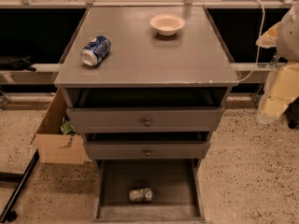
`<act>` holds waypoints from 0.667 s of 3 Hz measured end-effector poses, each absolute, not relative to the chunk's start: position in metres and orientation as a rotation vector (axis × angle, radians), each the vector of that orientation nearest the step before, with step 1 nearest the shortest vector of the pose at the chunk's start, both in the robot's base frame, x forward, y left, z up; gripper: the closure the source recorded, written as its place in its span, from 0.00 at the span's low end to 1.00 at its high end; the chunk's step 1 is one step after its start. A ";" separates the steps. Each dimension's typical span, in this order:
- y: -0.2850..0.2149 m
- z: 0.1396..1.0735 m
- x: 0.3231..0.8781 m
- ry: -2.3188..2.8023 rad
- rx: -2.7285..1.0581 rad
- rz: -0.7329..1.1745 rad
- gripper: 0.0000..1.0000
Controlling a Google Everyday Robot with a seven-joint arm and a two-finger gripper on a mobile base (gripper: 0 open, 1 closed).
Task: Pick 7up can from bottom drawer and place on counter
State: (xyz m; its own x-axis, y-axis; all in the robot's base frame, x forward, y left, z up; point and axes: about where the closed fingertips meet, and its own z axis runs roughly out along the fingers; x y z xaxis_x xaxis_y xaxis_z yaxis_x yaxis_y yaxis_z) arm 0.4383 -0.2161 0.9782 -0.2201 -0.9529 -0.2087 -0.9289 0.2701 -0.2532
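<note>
7up can (140, 194) lies in bottom drawer (117, 178), far from gripper (290, 31) upper right.

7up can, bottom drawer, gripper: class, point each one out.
7up can (140, 194): camera view, middle of its side.
bottom drawer (161, 180): camera view, bare floor.
gripper (276, 99): camera view, right edge, pale body.

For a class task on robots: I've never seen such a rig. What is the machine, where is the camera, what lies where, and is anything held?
It is a wheeled robot with one arm and a two-finger gripper, which is at the right edge here, open, with nothing held. The one camera looks down on a grey cabinet from the front. On the counter lie a blue can on its side and a white bowl. The bottom drawer is open; the 7up can lies on its floor.
</note>
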 end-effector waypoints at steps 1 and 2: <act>-0.218 0.980 0.438 2.224 -1.725 -0.120 0.00; -0.227 0.988 0.436 2.213 -1.742 -0.176 0.00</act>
State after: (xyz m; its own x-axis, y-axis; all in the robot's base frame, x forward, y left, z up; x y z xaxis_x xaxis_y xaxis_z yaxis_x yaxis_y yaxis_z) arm 0.4360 -0.2273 0.9880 -0.2064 -0.9633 -0.1714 -0.9241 0.2495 -0.2896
